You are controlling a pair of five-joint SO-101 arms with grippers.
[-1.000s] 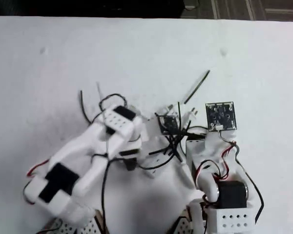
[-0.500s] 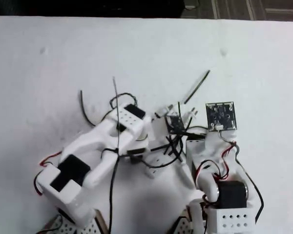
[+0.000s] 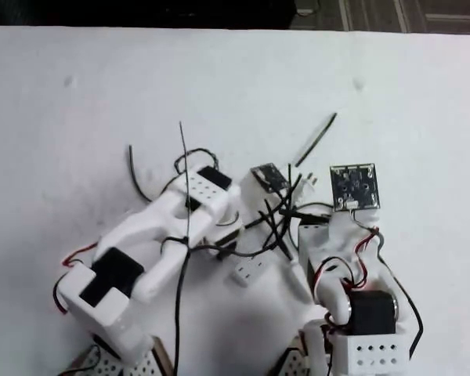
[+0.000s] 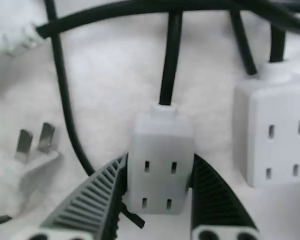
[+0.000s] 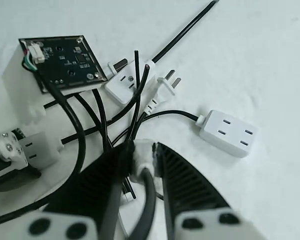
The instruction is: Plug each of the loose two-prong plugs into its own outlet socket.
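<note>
My left gripper [image 4: 159, 165] is shut on a white outlet socket [image 4: 160, 165] with a black cord, one finger on each side of it. A loose two-prong plug [image 4: 32, 147] lies close by, and a second outlet socket [image 4: 272, 135] lies on the other side. My right gripper [image 5: 142, 150] is shut on a small white plug [image 5: 142, 157] whose black cord trails back between the fingers. Beyond it lie a white two-prong plug [image 5: 167, 82] and a loose outlet socket [image 5: 229, 132]. In the high view both arms meet at the cord tangle [image 3: 278, 219].
Black cords cross in a heap between the arms. Another white outlet block [image 5: 122, 85] lies beside the left arm's camera board [image 5: 60, 62]. One outlet socket [image 3: 251, 272] rests near the arm bases. A single black cord [image 3: 317, 139] runs off toward the far right.
The left arm has swung slightly right at the cord tangle, and its wrist has turned so its camera board sits farther back. The right arm has kept still.
</note>
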